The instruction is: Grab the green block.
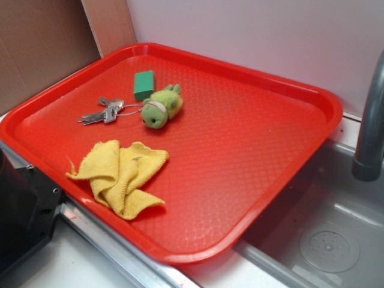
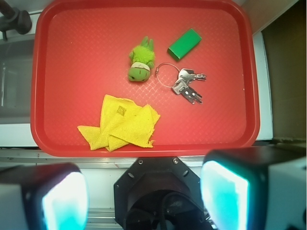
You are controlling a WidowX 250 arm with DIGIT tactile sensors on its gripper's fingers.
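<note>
The green block (image 1: 144, 84) lies flat on the red tray (image 1: 252, 150) near its far left side, right beside the feet end of a fuzzy yellow-green plush toy (image 1: 162, 106). In the wrist view the block (image 2: 184, 44) lies in the upper middle of the tray (image 2: 67, 72), right of the plush (image 2: 141, 65). My gripper (image 2: 144, 196) is open and empty, its two pads wide apart at the bottom of the wrist view, high above and short of the tray's near edge. The gripper does not show in the exterior view.
A key bunch on a ring (image 1: 105, 111) lies left of the plush. A crumpled yellow cloth (image 1: 123, 174) lies near the tray's front left. The robot's black base (image 1: 24, 210) stands at the left. A sink basin (image 1: 330, 240) and grey faucet pipe (image 1: 371, 132) are to the right.
</note>
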